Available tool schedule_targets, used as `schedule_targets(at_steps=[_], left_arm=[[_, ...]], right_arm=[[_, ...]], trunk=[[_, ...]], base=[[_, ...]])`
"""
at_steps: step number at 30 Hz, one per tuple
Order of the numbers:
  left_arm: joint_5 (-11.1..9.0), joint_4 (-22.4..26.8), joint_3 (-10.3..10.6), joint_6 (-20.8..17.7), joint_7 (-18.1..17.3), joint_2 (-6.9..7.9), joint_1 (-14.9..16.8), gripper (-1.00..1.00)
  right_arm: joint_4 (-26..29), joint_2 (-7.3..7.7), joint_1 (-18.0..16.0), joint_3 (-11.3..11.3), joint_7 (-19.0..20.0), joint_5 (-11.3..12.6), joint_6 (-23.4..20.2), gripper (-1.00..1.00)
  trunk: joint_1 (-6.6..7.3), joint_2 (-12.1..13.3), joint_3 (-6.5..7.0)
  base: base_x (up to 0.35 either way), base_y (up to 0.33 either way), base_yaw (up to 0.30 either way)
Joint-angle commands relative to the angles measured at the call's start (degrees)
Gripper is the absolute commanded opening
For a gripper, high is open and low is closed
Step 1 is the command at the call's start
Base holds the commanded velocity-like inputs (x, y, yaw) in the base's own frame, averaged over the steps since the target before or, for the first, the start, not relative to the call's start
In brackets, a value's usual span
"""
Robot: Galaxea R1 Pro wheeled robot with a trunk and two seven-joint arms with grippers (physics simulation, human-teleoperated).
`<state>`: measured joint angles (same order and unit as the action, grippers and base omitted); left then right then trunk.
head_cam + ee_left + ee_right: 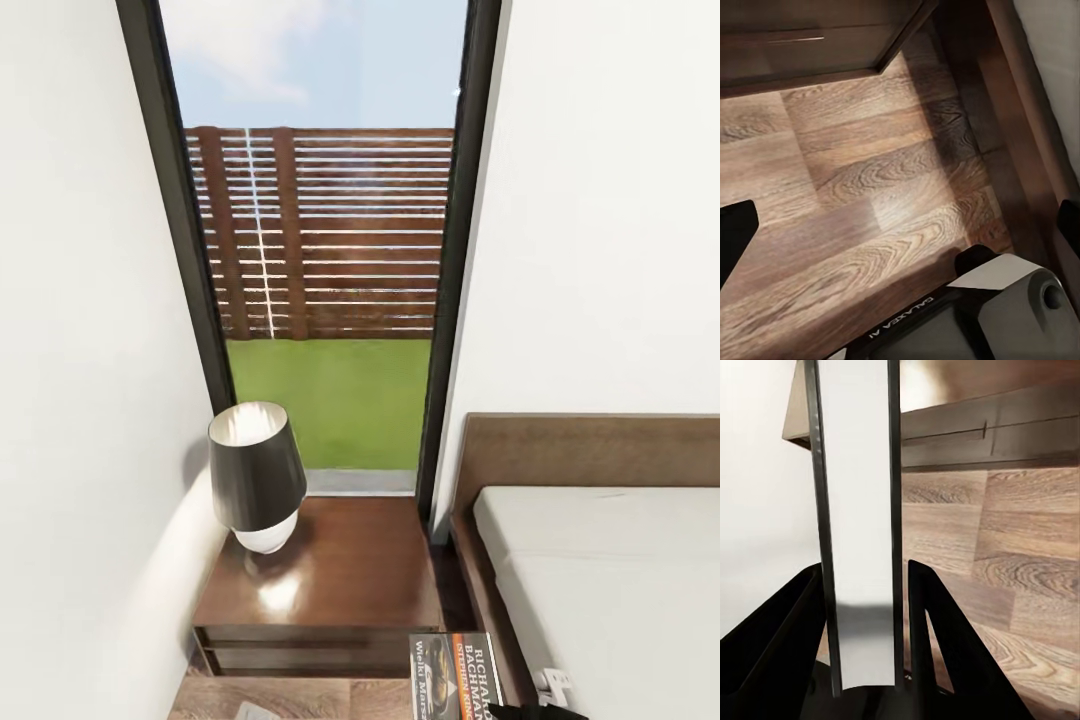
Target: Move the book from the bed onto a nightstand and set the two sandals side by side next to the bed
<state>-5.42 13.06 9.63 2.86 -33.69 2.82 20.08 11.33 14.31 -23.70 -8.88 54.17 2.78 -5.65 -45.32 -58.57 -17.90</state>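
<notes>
The book (455, 675), dark cover with an orange band and white lettering, hangs low in the head view, just in front of the nightstand's (330, 580) right corner and beside the bed (620, 580). In the right wrist view the book (859, 510) shows edge-on, pale pages between thin dark covers, with my right gripper (862, 615) shut on it and black fingers (937, 637) on either side. The nightstand's drawers (997, 435) lie beyond it. My left gripper (900, 221) is open over bare floor, near the nightstand's base (810, 37) and the bed frame (1005, 112).
A dark-shaded lamp (255, 475) stands on the nightstand's left half; its right half is bare glossy wood. Behind is a tall dark-framed window (320, 250) and a white wall on the left. A narrow gap separates nightstand and bed frame (480, 570).
</notes>
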Motion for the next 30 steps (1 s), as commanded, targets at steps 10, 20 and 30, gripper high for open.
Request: schedule_targets(at_steps=[10,20,30], left_arm=[[-0.56,-0.06,0.48,0.22,-0.06,0.04,0.05,1.00],[-0.56,-0.06,0.48,0.22,-0.06,0.03,0.05,1.00],[-0.56,-0.06,0.48,0.21,-0.06,0.07,0.05,1.00]], right_arm=[[0.01,0.00,-0.03,-0.20,0.23,0.30,-0.61,-1.00],[0.01,0.01,-0.03,-0.19,0.24,0.30,-0.60,-1.00],[0.01,0.01,-0.03,-0.20,0.23,0.30,-0.60,-1.00]], trunk=[[-0.01,-0.05,-0.07],[-0.01,-0.05,-0.07],[-0.01,-0.05,-0.07]], base=[[0.081,0.040,0.000],[0.248,0.172,0.000],[0.202,0.071,0.000]])
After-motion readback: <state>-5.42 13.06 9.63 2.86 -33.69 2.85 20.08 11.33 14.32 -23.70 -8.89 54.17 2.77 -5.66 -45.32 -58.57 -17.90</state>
